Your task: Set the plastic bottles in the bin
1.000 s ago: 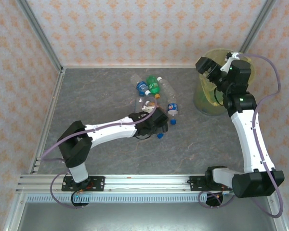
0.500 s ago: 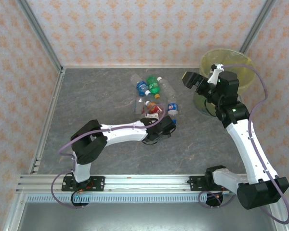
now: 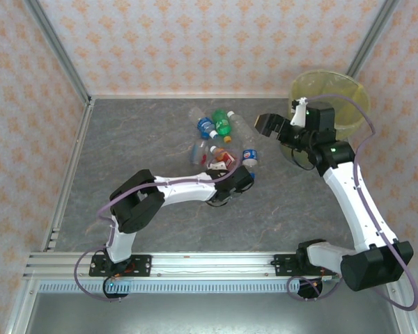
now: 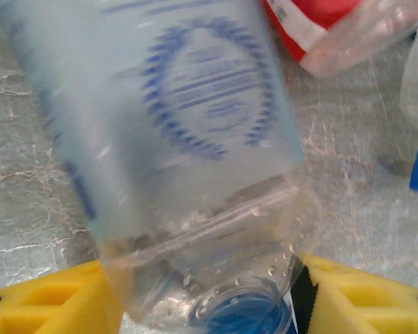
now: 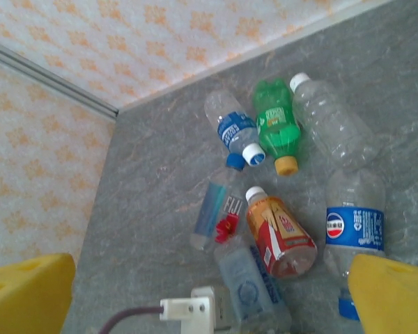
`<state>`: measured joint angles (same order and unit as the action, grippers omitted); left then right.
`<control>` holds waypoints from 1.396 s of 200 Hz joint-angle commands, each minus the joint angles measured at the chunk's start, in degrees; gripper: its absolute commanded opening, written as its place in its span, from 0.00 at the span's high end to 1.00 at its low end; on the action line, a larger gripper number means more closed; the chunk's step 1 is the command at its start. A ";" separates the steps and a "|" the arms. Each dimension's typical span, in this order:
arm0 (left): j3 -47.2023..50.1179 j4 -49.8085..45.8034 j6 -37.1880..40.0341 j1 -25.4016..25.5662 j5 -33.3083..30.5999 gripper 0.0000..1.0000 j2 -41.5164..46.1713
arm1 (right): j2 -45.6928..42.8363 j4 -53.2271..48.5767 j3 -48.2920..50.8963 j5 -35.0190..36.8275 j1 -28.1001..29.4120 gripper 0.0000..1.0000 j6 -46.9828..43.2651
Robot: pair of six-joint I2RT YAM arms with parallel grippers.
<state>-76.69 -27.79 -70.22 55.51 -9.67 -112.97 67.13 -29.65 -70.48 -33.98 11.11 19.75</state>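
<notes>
Evidently the left gripper [image 4: 202, 296] straddles the cap end of a clear bottle with a pale blue label [image 4: 195, 125], mid-frame in the top view; whether its yellow fingers [image 4: 42, 303] pinch it yet, I cannot tell; best to squeeze the firm shoulder, not the tapering neck, then lift clear of the red-labelled bottle [image 4: 313, 21]; the right gripper [image 3: 268, 125] gapes empty beside the bin [image 3: 334, 74], upper right.

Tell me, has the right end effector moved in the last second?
Yes. In the top view the right end effector has swung left off the bin, which stayed put, and now sits beside it, nearer the plastic bottles.
</notes>
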 commanded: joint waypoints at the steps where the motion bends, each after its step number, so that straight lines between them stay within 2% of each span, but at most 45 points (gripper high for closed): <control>1: 2.87 1.74 0.73 -0.90 -2.03 0.46 0.72 | -0.32 -1.18 0.67 -1.93 0.31 0.00 0.55; 46: 6.23 3.67 2.86 -1.47 -1.97 0.62 3.12 | 0.28 0.20 0.92 -0.28 1.01 0.00 2.11; 74: 7.40 3.96 3.19 -1.49 -2.26 0.65 4.12 | 1.95 0.72 -0.04 0.52 1.80 0.00 2.57; 96: 8.32 4.27 3.50 -1.49 -2.30 0.74 6.00 | 2.64 0.97 -0.73 2.06 3.65 0.00 2.51; 122: 9.50 4.65 4.95 -1.46 -2.64 0.79 8.09 | 3.67 1.46 -1.76 3.45 6.13 0.00 2.10; 184: 15.31 11.75 16.11 0.52 -6.35 0.79 19.09 | 8.58 -0.05 -8.98 5.95 9.84 0.00 0.14; 223: 20.52 21.86 29.15 0.73 -8.24 0.78 28.20 | 13.15 -1.52 -15.39 7.02 14.61 0.00 -1.11; 248: 22.35 27.52 36.25 0.10 -6.94 0.78 32.73 | 15.73 -1.73 -18.83 6.99 17.09 0.00 -0.76; 266: 23.75 30.67 39.87 -1.63 -3.46 0.78 35.00 | 17.59 -1.64 -20.98 5.26 18.48 0.00 -0.35; 279: 24.43 32.37 41.14 -2.75 -1.51 0.77 36.12 | 18.79 -1.80 -22.13 4.03 19.09 0.06 0.34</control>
<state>-53.91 -2.33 -36.38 54.87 -13.76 -79.22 84.31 -30.74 -89.36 -28.47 29.08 19.88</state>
